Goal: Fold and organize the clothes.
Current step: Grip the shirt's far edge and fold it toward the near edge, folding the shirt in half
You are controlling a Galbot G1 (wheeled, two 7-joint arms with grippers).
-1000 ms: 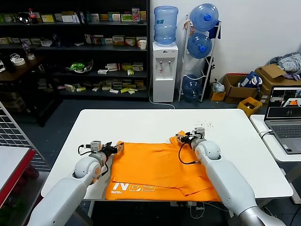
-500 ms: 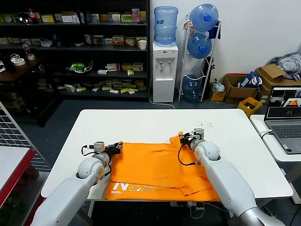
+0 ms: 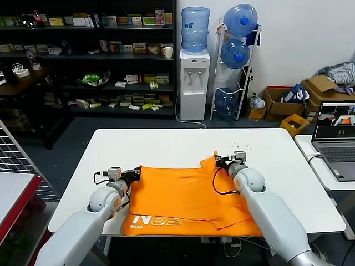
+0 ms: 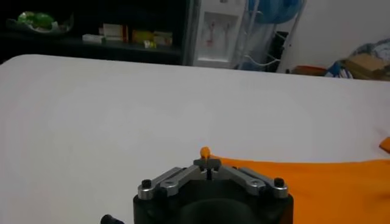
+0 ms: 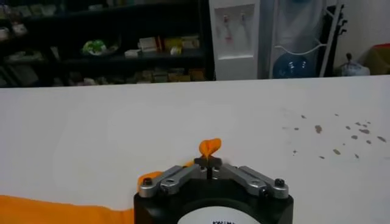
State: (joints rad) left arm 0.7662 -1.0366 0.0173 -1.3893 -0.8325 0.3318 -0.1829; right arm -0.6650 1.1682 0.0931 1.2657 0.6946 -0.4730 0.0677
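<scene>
The bright orange T-shirt [image 3: 186,197] lies spread on the white table [image 3: 183,147], white lettering along its near edge. My left gripper [image 3: 137,172] is shut on the shirt's far left corner; a small orange nub [image 4: 205,151] pokes out past the closed fingertips in the left wrist view. My right gripper [image 3: 217,160] is shut on the shirt's far right corner, lifted slightly off the table; an orange tuft [image 5: 210,147] sticks out of the closed fingertips in the right wrist view. The rest of the shirt shows as an orange strip [image 4: 317,182] beside the left gripper.
An open laptop [image 3: 335,138] sits on a side table at the right. A water dispenser [image 3: 194,83], spare bottles and shelves stand behind the table. Dark specks [image 5: 329,131] mark the tabletop beyond the right gripper. A red-edged bench [image 3: 16,191] stands at the left.
Both grippers are still shut on the shirt's far corners; the right one has shifted a little to the right.
</scene>
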